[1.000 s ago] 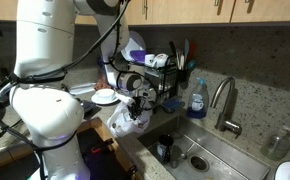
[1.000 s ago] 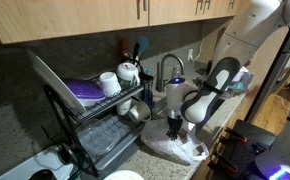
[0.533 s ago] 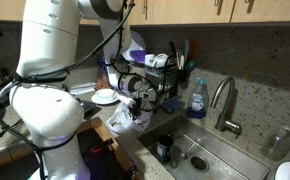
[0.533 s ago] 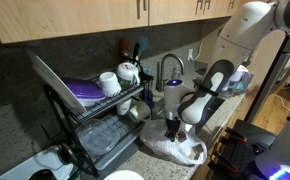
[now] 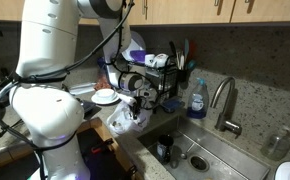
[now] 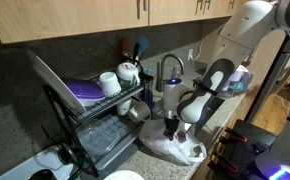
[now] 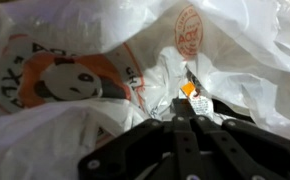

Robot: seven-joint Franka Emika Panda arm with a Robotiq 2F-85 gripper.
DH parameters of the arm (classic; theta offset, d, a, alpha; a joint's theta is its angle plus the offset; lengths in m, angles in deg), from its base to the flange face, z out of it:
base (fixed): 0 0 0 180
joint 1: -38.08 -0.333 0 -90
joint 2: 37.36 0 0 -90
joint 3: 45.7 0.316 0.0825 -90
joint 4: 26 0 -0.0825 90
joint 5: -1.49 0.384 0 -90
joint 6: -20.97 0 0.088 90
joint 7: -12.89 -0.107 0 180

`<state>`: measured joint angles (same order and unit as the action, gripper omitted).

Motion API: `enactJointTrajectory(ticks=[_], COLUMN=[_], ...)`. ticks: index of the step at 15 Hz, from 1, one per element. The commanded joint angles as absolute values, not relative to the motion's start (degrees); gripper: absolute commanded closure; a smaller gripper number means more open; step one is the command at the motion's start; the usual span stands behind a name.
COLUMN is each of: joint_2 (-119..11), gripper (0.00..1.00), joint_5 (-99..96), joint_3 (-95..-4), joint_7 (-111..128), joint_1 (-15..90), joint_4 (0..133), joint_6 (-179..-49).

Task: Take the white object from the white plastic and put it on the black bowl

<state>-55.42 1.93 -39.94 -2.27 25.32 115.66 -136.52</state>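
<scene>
The white plastic bag (image 7: 75, 60), printed with a panda logo, lies crumpled on the counter in front of the dish rack in both exterior views (image 5: 123, 124) (image 6: 177, 150). My gripper (image 7: 188, 116) points down into the bag (image 5: 136, 112) (image 6: 170, 128). Its fingers are pressed together on a small white packet with an orange label (image 7: 196, 100) at their tips. Clear plastic containers seem to sit on the rack's lower shelf.
The dish rack (image 6: 95, 125) holds plates and mugs. The sink (image 5: 200, 155), its faucet (image 5: 223, 100) and a blue soap bottle (image 5: 196, 100) lie beyond the bag. A white plate (image 5: 105, 97) sits on the counter.
The arm shifted slightly over the bag and the gripper stayed at the same height. The bag stays where it was.
</scene>
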Motion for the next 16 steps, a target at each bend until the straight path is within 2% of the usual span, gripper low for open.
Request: enactJointTrajectory(ticks=[1,9,16], joint_2=[-49.07,-41.72,-43.51], gripper=[1.00,1.00,1.00], joint_5=[1.33,1.26,-0.54], joint_3=[-40.24,-38.77,-38.87], joint_7=[-3.83,-3.37,-4.24], joint_1=[24.35,24.87,25.19], joint_4=[118.35,121.10,121.67], joint_6=[-136.01,-135.95,-137.70])
